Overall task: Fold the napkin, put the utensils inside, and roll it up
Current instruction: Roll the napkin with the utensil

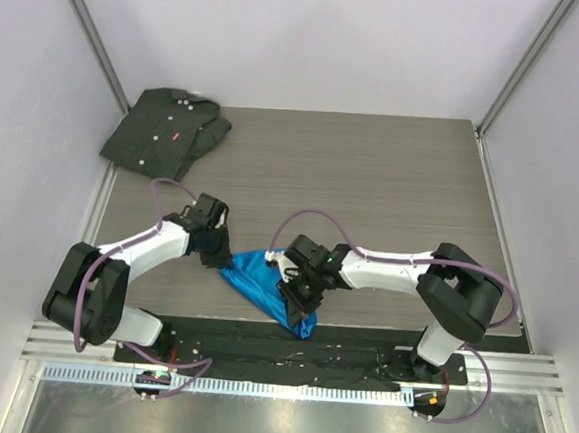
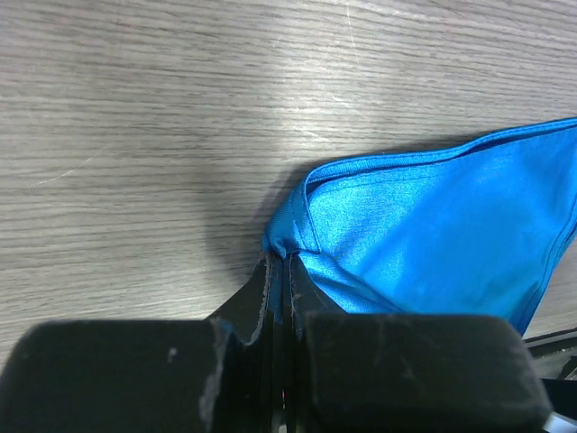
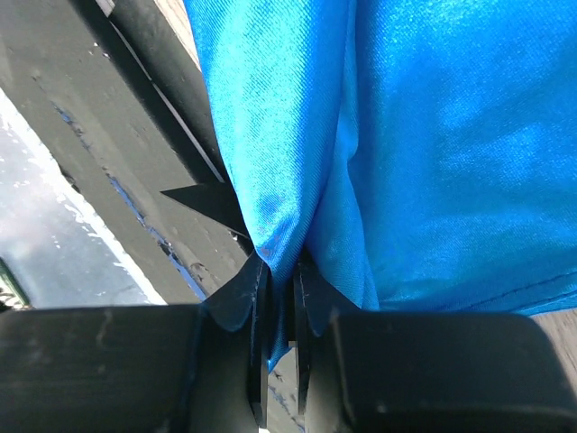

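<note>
The bright blue napkin (image 1: 254, 279) lies bunched near the table's front edge, between the two arms. My left gripper (image 1: 218, 261) is shut on its left corner; in the left wrist view the napkin (image 2: 433, 225) fans out to the right from the pinched tip at the gripper (image 2: 284, 257). My right gripper (image 1: 298, 302) is shut on a fold at the napkin's near right part. In the right wrist view the napkin (image 3: 433, 135) runs down between the jaws of that gripper (image 3: 281, 266), over the black front strip. The utensils are out of view.
A dark buttoned shirt (image 1: 166, 132) lies folded at the far left corner of the wooden table (image 1: 393, 175). A black base strip (image 1: 260, 340) runs along the near edge under the napkin's tip. White walls with metal posts (image 1: 88, 30) enclose the sides.
</note>
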Action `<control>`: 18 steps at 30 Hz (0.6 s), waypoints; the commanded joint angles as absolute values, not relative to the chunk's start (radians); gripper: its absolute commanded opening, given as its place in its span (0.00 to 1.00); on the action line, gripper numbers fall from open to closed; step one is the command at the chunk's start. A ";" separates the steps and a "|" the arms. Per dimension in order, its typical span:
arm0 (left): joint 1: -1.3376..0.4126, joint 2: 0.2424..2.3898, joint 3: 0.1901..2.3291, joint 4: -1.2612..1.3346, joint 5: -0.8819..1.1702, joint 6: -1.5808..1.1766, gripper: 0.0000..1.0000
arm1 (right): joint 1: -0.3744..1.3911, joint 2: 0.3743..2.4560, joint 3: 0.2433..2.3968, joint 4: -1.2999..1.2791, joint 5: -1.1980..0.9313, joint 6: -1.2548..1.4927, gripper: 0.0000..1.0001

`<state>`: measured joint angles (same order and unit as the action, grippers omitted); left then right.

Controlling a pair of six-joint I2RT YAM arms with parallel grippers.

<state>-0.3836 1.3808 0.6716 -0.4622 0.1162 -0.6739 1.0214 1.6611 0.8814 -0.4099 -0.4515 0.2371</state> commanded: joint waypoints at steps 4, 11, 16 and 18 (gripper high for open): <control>-0.373 1.476 0.742 -0.534 0.044 -0.608 0.00 | 0.965 1.587 0.842 -0.445 -0.448 0.262 0.30; -0.368 1.571 0.821 -0.583 0.061 -0.569 0.00 | 1.003 1.370 0.920 -0.528 -0.281 0.252 0.74; -0.361 1.635 0.867 -0.598 0.094 -0.551 0.00 | 1.151 1.285 0.913 -0.489 0.057 0.218 0.89; -0.360 1.650 0.877 -0.609 0.100 -0.540 0.00 | 1.201 1.311 0.914 -0.469 0.195 0.207 0.90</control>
<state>-0.3695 1.5837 0.8669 -0.5915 0.1379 -0.5900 1.1095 1.2987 0.8890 -0.4999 -0.1432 0.2409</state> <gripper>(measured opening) 0.014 0.889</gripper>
